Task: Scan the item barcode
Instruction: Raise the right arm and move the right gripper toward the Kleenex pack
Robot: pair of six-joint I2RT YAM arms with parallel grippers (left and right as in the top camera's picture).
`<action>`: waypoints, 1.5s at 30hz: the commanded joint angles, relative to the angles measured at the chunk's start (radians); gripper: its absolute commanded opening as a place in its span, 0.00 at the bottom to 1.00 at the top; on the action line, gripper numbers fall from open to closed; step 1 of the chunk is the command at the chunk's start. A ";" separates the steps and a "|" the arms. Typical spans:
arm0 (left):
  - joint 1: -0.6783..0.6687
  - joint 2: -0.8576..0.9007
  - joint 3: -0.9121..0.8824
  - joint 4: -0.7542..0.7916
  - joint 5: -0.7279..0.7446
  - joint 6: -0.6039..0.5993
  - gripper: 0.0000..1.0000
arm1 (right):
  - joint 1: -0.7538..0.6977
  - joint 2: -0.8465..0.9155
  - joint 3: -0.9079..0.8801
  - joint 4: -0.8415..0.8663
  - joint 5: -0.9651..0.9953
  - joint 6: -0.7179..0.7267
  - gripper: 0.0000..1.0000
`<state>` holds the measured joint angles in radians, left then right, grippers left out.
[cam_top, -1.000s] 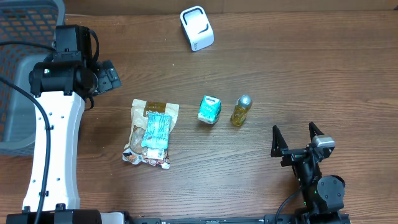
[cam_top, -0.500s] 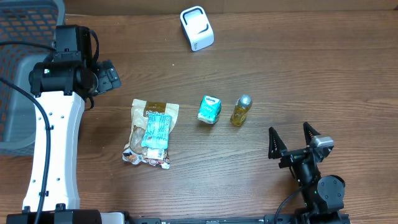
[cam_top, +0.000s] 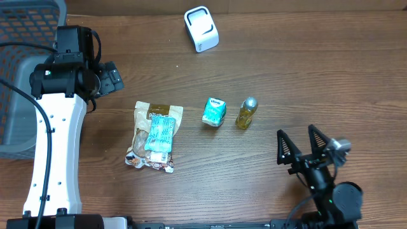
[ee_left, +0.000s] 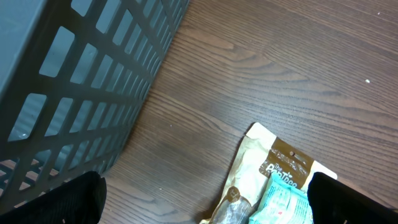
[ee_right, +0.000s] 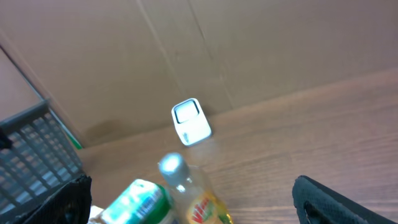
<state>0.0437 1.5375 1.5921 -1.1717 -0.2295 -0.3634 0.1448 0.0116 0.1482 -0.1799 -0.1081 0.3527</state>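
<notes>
Lying flat in the middle of the wooden table, the crinkly snack bag is showing a brown label with white writing too small to read. Just to its right, the little teal carton and the shiny yellow bottle with a silver cap are sitting side by side, not touching; their words are looking blurry. The white boxy scanner is standing well apart at the far edge. The grey basket with grid holes is sitting at the left. The left gripper and the right gripper are both spreading their fingers wide and holding nothing. Since a second ago, only the right arm is shifting a little.
</notes>
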 commanded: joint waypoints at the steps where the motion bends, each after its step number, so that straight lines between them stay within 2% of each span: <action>1: 0.002 -0.005 0.009 0.001 -0.013 0.012 0.99 | -0.003 0.028 0.154 -0.067 -0.005 0.023 1.00; 6: 0.002 -0.005 0.009 0.001 -0.013 0.012 1.00 | -0.003 0.159 0.339 -0.180 -0.006 0.023 1.00; 12: 0.002 -0.005 0.009 0.001 -0.013 0.012 0.99 | -0.003 0.414 0.610 -0.386 -0.039 0.032 1.00; 17: 0.002 -0.005 0.009 0.001 -0.013 0.012 1.00 | -0.003 0.615 0.821 -0.523 -0.154 0.044 1.00; 23: 0.002 -0.005 0.009 0.001 -0.013 0.012 0.99 | -0.003 0.739 0.880 -0.420 -0.421 0.044 1.00; 28: 0.002 -0.005 0.009 0.001 -0.013 0.012 0.99 | -0.003 0.788 0.880 -0.419 -0.521 0.045 1.00; 29: 0.002 -0.005 0.009 0.001 -0.013 0.012 1.00 | -0.003 0.798 0.880 -0.422 -0.526 0.051 0.90; 31: 0.002 -0.005 0.009 0.001 -0.013 0.012 0.99 | -0.003 0.814 0.880 -0.441 -0.522 0.074 0.78; 35: 0.002 -0.005 0.009 0.001 -0.013 0.012 1.00 | -0.002 0.848 0.880 -0.478 -0.481 0.122 0.38; 39: 0.002 -0.005 0.009 0.001 -0.013 0.012 1.00 | -0.002 0.887 0.894 -0.500 -0.469 0.176 0.29; 45: 0.002 -0.005 0.009 0.001 -0.013 0.012 1.00 | 0.039 1.012 1.093 -0.768 -0.312 0.171 0.29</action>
<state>0.0437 1.5375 1.5921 -1.1721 -0.2291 -0.3634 0.1478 0.9718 1.1034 -0.8589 -0.5415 0.5129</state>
